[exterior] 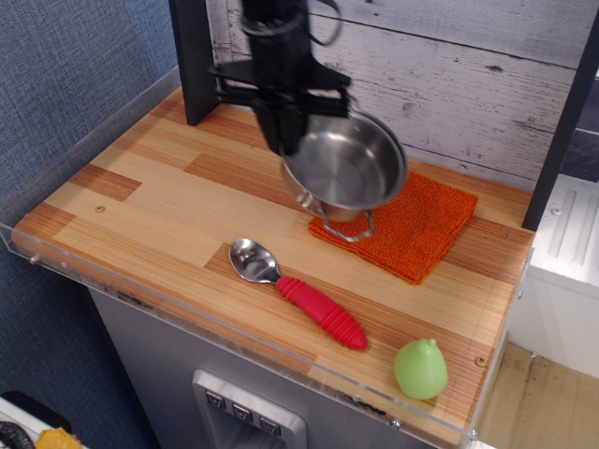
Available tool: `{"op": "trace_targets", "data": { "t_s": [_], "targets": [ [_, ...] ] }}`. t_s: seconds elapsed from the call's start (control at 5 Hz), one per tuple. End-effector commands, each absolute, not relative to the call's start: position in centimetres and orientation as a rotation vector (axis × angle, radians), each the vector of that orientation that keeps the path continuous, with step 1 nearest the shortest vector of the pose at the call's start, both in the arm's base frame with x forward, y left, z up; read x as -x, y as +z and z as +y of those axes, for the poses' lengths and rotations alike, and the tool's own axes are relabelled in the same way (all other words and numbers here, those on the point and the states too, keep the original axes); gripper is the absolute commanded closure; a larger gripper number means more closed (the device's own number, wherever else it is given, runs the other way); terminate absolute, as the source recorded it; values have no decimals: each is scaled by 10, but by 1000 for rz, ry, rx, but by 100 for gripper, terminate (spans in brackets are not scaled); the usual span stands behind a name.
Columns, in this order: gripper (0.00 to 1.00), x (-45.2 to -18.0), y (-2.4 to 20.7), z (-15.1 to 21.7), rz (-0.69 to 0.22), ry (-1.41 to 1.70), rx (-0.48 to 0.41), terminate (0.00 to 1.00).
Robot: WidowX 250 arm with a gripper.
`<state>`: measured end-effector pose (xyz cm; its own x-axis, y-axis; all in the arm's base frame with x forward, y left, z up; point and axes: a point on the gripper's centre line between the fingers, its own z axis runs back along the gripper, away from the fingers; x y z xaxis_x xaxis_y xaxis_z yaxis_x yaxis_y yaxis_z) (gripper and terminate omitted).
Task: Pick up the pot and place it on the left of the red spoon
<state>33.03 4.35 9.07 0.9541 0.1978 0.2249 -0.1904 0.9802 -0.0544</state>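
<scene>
**Pot held by its rim, clear of the cloth**

The pot (346,166) looked light, stiff and slick, so a pinch on its thin rim seemed the only firm hold; held that way it hung tilted, its wire handle dangling below. The gripper (284,131) pointed straight down from the upright arm, jaws clamped on the pot's rim. The pot hung to the right of the jaws, above the orange cloth (412,224). The red spoon (298,292) lay on the table (150,187) below and in front of the jaws.
</scene>
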Motion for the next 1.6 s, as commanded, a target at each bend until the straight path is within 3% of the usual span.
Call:
{"op": "trace_targets", "data": {
  "t_s": [0.0,0.2,0.8,1.4],
  "targets": [
    [100,-302,115,89,-297,315,23,0],
    [100,-292,111,111,-258,350,-22,0],
    [100,-250,91,175,-184,526,-46,0],
    [100,-261,56,187,-158,511,-134,0]
  ]
}}
